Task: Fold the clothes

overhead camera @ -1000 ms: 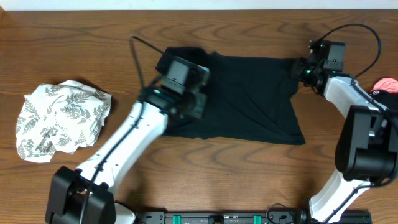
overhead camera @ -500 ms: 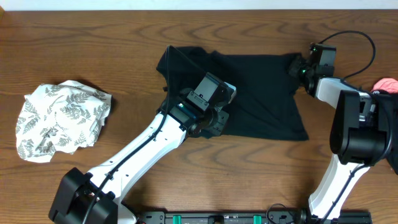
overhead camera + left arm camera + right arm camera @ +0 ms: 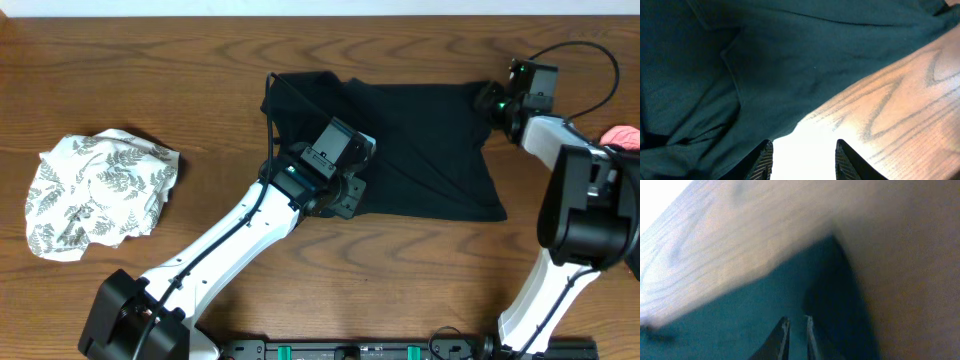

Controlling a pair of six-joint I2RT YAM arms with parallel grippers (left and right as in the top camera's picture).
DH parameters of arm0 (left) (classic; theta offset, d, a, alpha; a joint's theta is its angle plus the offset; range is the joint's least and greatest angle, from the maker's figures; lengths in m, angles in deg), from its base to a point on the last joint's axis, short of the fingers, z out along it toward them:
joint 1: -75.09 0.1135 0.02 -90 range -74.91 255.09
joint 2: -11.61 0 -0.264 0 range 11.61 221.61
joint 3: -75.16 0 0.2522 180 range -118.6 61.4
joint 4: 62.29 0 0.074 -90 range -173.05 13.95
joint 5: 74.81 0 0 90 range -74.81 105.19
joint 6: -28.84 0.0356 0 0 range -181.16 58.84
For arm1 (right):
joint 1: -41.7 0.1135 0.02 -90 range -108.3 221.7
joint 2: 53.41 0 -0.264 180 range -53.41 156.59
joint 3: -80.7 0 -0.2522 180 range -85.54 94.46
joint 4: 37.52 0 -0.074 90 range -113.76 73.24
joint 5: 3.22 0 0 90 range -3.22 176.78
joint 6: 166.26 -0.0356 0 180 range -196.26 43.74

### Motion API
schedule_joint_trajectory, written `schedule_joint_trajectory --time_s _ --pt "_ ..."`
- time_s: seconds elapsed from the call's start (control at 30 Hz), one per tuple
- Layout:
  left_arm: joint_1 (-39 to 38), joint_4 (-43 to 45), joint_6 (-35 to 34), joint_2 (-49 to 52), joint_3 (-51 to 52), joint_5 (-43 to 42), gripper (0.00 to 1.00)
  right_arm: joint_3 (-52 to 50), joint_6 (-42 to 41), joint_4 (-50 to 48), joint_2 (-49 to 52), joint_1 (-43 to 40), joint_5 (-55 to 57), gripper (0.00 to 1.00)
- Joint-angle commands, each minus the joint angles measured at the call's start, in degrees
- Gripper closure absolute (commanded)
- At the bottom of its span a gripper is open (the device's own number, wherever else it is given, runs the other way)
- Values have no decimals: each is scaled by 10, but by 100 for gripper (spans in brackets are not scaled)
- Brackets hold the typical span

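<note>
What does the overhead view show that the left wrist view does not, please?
Only the overhead view shows the whole black shirt spread out, the white leaf-print cloth off to one side, and the right gripper at a shirt corner. Only the left wrist view shows the left gripper close up, fingers apart with nothing between them, by the shirt's edge. Both show black fabric lying on the wooden table.
</note>
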Motion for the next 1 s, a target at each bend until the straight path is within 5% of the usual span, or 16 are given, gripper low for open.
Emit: schedule_joint_trajectory --time_s 0.0,0.27,0.47,0.97 --pt "0 18 13 1 -3 35 58 11 23 82 -69 -17 -81 91" --pt "31 193 27 22 -3 24 58 11 80 320 -196 -22 -81 96" --pt "67 209 32 121 -54 -75 58 11 89 466 -232 -4 -65 97" --pt "70 311 133 291 -149 -132 59 -95 145 523 -231 56 65 97"
